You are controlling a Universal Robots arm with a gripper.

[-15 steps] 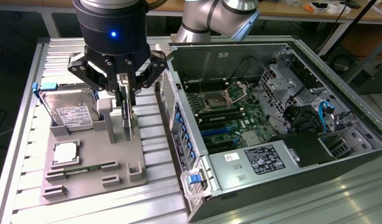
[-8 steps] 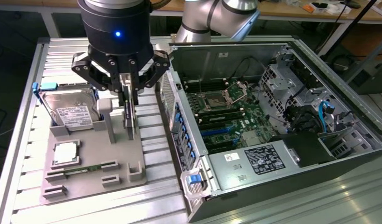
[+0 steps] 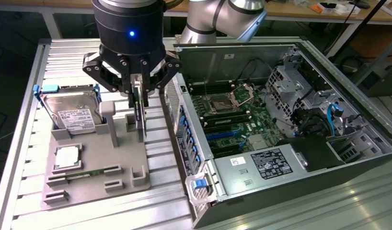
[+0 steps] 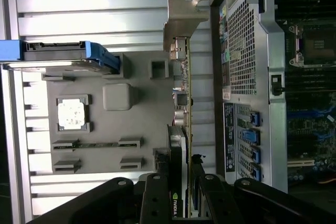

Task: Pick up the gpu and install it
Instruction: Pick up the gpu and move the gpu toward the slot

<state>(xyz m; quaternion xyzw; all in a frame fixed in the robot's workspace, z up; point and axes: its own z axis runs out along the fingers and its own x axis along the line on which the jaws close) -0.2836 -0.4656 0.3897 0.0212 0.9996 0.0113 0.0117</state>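
Grey plastic is seen in the exterior view as a moulded fixture (image 3: 119,165) laid on the ribbed metal table (image 3: 23,158). The gpu (image 3: 141,125) is held on edge clear of it, just beside the open computer case (image 3: 311,184). The end effector (image 3: 140,101) is lowered over the card's upper edge. Its fingers are drawn in narrow, one against each face, so the card is judged to be gripped. The card's lower edge is seen clear of the fixture, and the lift can be made out. A hard drive (image 3: 71,117) with blue rails is held in its own holder towards the exterior view's left. Inside the case the motherboard (image 3: 231,117) is exposed, and no card is seated in its slots.

In the wrist view the gpu (image 4: 185,93) is looked down on along its thin edge. The silver bracket (image 4: 181,22) is at the far end and the black shroud (image 4: 177,150) is nearer the end effector (image 4: 181,184). The fingers (image 4: 157,195) are closed onto the shroud end. The grasp is judged to be made; the lift out of the fixture is made too, and the carry to the case and the installation are left.
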